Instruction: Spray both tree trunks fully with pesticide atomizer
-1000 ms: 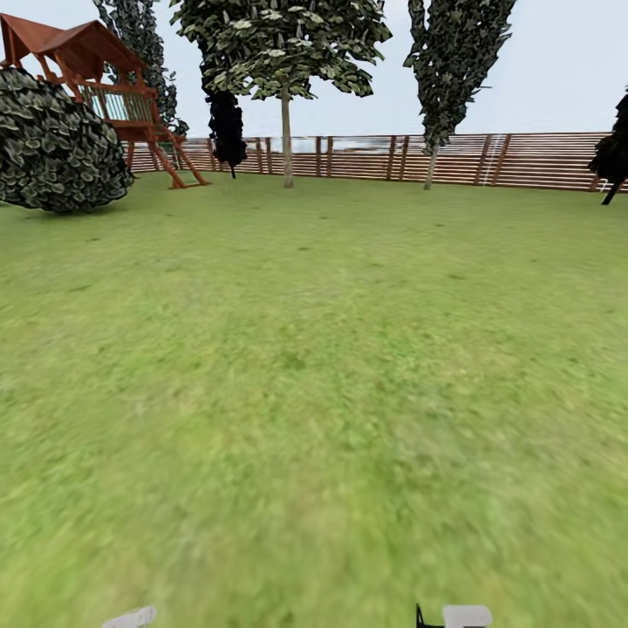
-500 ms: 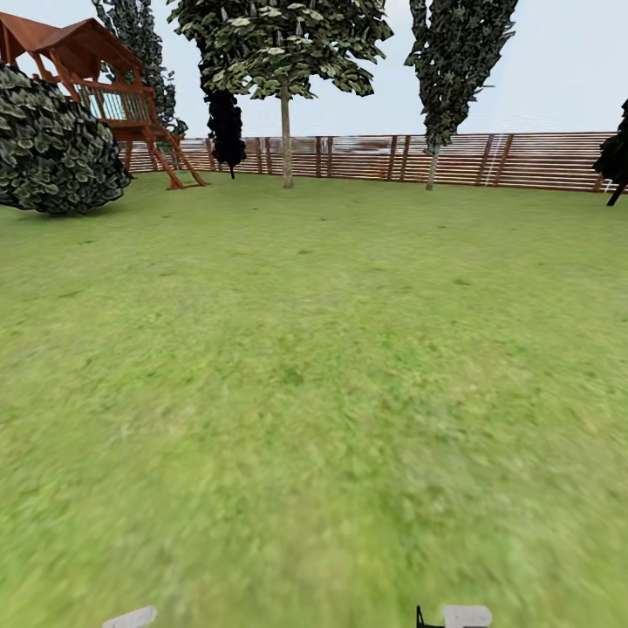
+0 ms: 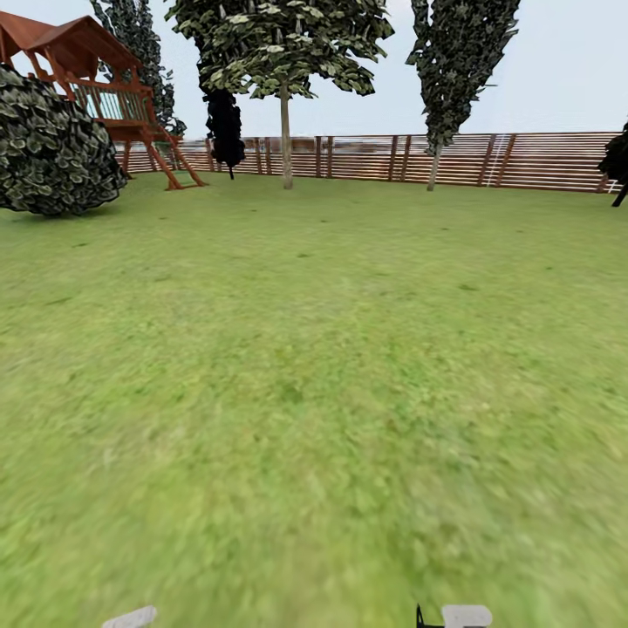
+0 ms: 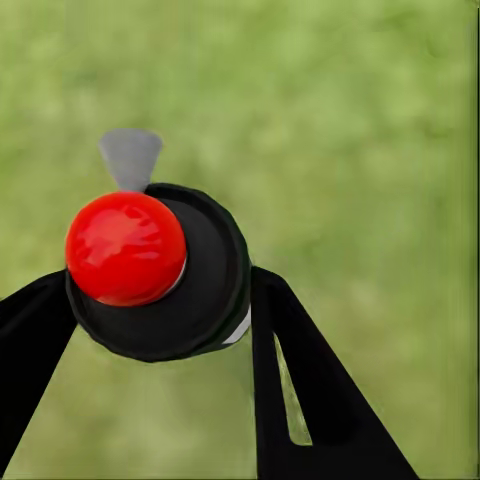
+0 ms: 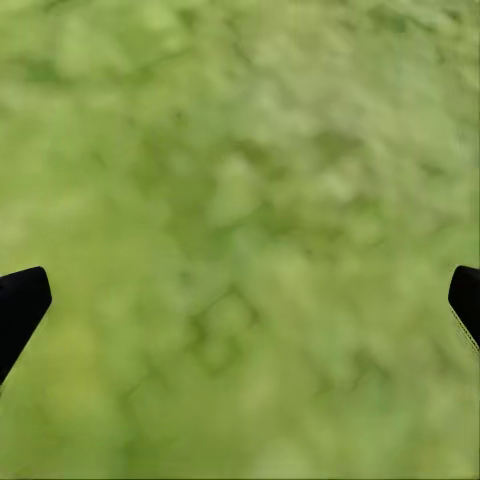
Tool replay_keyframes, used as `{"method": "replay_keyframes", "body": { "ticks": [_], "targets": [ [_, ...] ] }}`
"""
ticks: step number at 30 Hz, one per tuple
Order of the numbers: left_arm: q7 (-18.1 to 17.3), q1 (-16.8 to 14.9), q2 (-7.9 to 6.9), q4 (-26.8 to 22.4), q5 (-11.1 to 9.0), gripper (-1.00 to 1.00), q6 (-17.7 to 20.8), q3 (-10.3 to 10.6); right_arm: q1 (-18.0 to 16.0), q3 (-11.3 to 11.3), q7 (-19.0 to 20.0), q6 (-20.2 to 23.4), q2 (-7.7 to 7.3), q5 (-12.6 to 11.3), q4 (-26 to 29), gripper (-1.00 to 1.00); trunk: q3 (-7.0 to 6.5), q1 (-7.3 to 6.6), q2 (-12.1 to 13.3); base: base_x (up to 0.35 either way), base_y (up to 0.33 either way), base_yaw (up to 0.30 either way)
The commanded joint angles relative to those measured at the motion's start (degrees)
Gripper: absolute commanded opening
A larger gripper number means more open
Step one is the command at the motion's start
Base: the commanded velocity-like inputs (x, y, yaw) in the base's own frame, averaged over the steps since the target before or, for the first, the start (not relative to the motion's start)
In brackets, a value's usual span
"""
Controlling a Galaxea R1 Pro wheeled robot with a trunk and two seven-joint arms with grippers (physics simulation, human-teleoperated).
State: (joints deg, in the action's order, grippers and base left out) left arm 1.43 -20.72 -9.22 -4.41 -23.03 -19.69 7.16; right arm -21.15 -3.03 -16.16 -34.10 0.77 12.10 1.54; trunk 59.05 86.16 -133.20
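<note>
Between my left gripper's [image 4: 160, 330] fingers sits the clamped atomizer [image 4: 155, 270]; right gripper [image 5: 240, 300] spread. Next, I drive toward trees [image 3: 285, 131] at twelve o'clock.

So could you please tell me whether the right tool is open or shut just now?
Open: the right tool's two dark fingertips sit far apart, with only grass between them.

The head view looks forward and down across the blurry green grass lawn [image 3: 314, 392] to the far brown slatted wooden fence [image 3: 523, 161]. Both wrist views face down at the same grass [image 5: 240, 200], close. The left wrist view looks past a black round-topped atomizer with a red knob [image 4: 160, 270], very near.
</note>
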Motion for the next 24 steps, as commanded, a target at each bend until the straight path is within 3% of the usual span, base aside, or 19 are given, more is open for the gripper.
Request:
{"method": "replay_keyframes", "body": {
  "ticks": [1,24],
  "targets": [
    [0.15,-0.03,-0.01,0.02,-0.35,-1.00,-0.17,0.49,-0.03,-0.31,-0.37,-0.08,0.02,0.62,-0.05,1.00,0.05,0.03,-0.02,0.339,0.000,0.000],
    [0.15,-0.03,-0.01,0.02,-0.35,-1.00,-0.11,0.49,-0.03,-0.29,-0.37,-0.08,0.02,0.61,-0.05,1.00,0.05,0.03,-0.02,0.339,0.000,0.000]
  ]
}}
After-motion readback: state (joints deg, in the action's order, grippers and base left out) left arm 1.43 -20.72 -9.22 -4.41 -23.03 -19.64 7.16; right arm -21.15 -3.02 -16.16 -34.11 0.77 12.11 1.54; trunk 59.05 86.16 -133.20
